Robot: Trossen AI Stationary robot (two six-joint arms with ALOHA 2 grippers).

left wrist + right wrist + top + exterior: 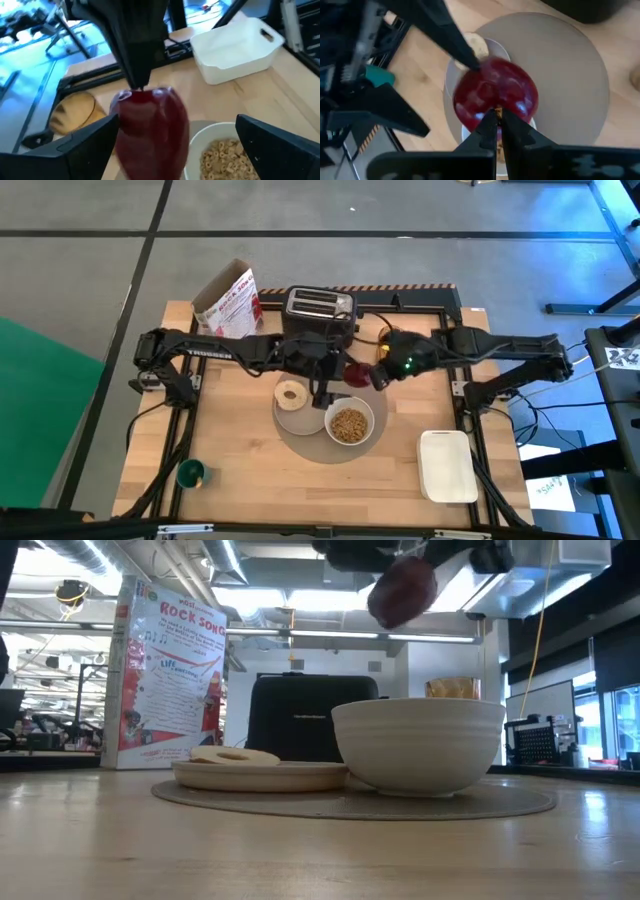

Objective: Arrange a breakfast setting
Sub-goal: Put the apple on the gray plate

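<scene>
The red apple [357, 372] hangs in the air over the large round grey mat [300, 442]. My right gripper [498, 117] is shut on its top. My left gripper [177, 135] is open, with its fingers on either side of the apple [150, 135]. One finger [455, 45] is close against the apple's side. The ring-shaped bread [290, 393] lies on the small grey plate [292, 418] on the mat. The white bowl [349, 423], holding cereal, stands on the mat beside the plate. The amber cup [452, 688] stands behind the bowl. The spoon is out of view. My right gripper pinches the apple's top at the stem [142, 92] between its two shut fingertips, coming from above and pointing down. The apple hangs below the fingers, lifted clear [402, 590] above the bowl's height. My left gripper: I cannot tell whether its near finger touches the apple's side.
A black toaster [320, 310] and a cereal box [228, 302] stand at the table's far side. A white rectangular tray [447, 465] sits at the near right and a small green cup [191, 473] at the near left.
</scene>
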